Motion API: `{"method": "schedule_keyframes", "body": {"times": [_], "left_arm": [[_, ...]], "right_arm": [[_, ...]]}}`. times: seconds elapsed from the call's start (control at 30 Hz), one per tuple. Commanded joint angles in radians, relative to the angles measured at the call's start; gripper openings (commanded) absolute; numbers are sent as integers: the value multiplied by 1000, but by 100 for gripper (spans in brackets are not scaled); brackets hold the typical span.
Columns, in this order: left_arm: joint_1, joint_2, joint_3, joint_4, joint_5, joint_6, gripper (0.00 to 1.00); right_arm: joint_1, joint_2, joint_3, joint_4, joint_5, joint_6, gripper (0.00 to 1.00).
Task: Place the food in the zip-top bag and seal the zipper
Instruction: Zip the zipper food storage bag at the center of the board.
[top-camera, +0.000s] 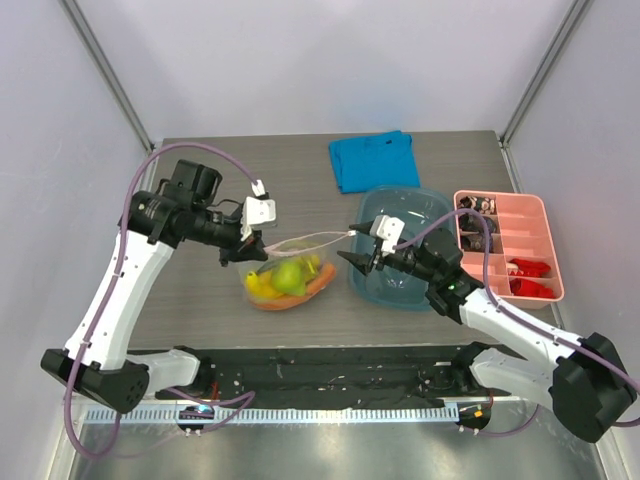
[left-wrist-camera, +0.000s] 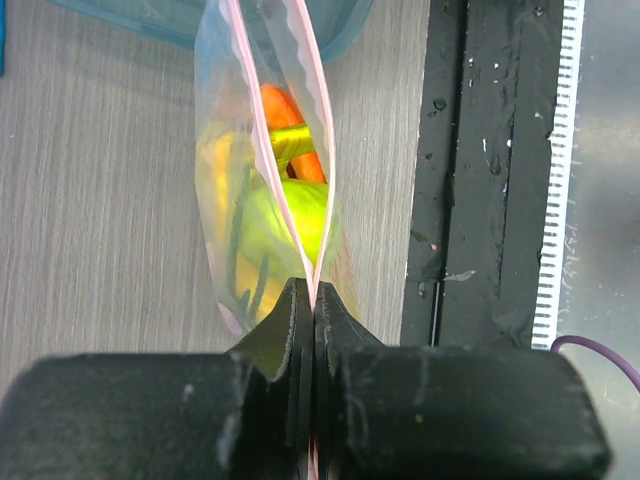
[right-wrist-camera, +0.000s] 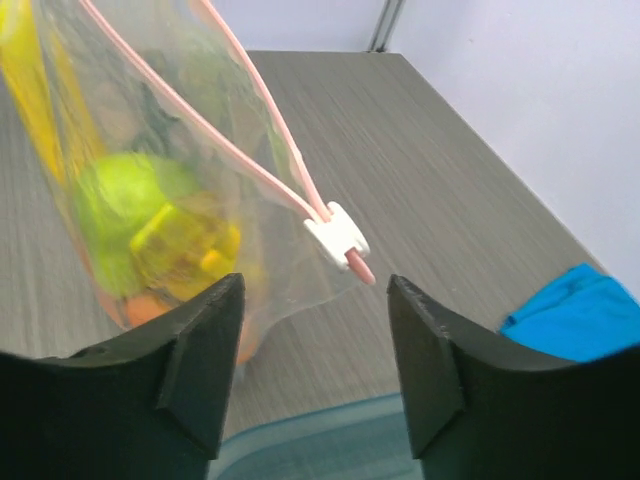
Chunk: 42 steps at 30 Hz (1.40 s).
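Observation:
The zip-top bag (top-camera: 262, 283) hangs just above the table with its pink zipper (right-wrist-camera: 250, 165) still parted along the mouth. Inside lies the food: a green fruit (left-wrist-camera: 285, 215), yellow banana (left-wrist-camera: 215, 180) and orange-red carrot (left-wrist-camera: 280, 105). My left gripper (left-wrist-camera: 313, 290) is shut on the left end of the bag's pink mouth strip. At the other end sits the white slider tab (right-wrist-camera: 337, 237). My right gripper (right-wrist-camera: 315, 300) is open just short of that tab, with nothing between its fingers.
A teal tub (top-camera: 420, 205) stands under my right gripper. Behind it lies a blue folded cloth (top-camera: 375, 160). A pink compartment tray (top-camera: 548, 245) with small dark and red pieces is at the right. A black rail (top-camera: 330, 365) runs along the near edge.

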Motion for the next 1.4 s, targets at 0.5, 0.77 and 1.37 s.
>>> {"method": "schedule_keyframes", "body": {"times": [0.5, 0.77, 1.37], "left_arm": [[103, 9, -9, 140, 42, -111, 17], [76, -70, -27, 654, 76, -556, 70], [-290, 173, 169, 463, -28, -319, 62]], "right_arm": [[-2, 23, 131, 110, -134, 203, 1], [78, -34, 160, -12, -85, 170, 1], [133, -52, 163, -84, -37, 124, 1]]}}
